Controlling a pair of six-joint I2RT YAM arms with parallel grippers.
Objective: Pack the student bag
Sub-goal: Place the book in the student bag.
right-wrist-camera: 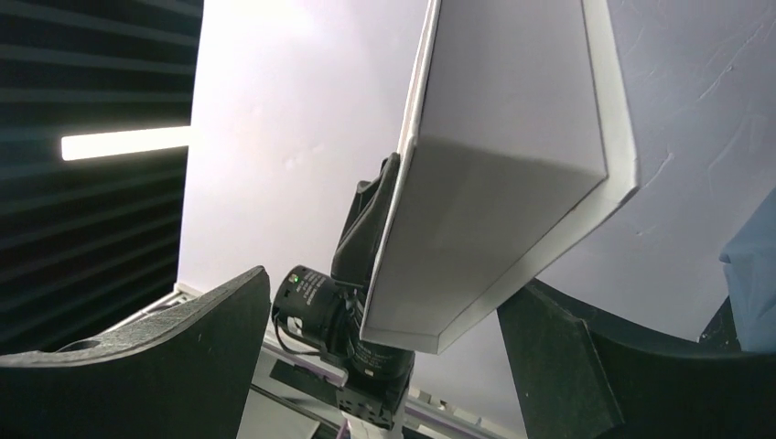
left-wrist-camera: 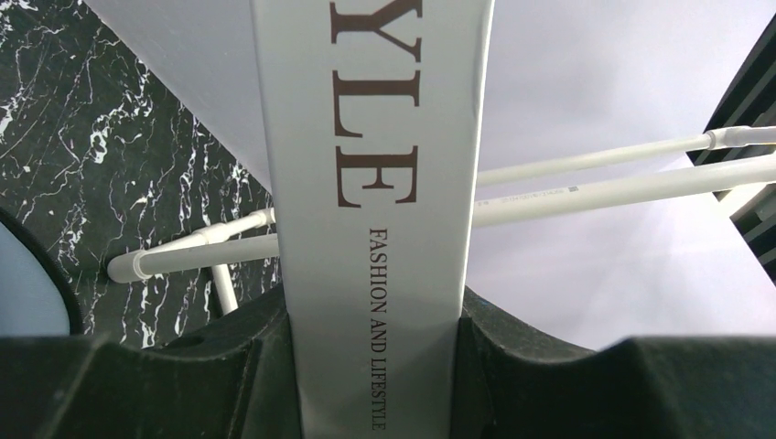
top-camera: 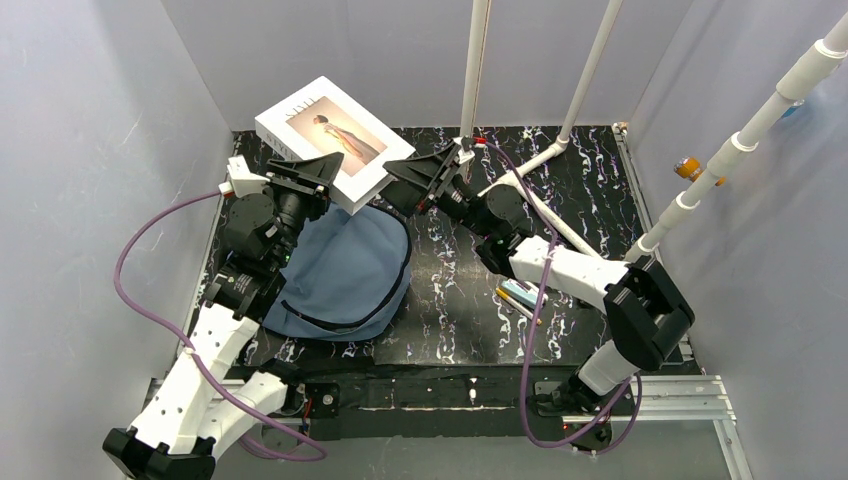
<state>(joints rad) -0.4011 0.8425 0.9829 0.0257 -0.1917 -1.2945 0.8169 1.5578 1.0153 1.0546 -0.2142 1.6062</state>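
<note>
Left gripper (top-camera: 325, 175) pinching the spine edge of a white hardcover book (top-camera: 330, 125) (spine lettered "FASHION AND LIFESTYLE"), held tilted above the slate-blue student bag (top-camera: 345, 270). The bag lies flat on the left half of the black marbled tabletop (top-camera: 460, 300). Right gripper (top-camera: 400, 182) is spread wide, with the book's corner between its fingers; contact cannot be told.

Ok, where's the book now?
Top view, upper left: the book hangs over the bag's far edge, held by the left gripper, the right gripper open at its corner.
</note>
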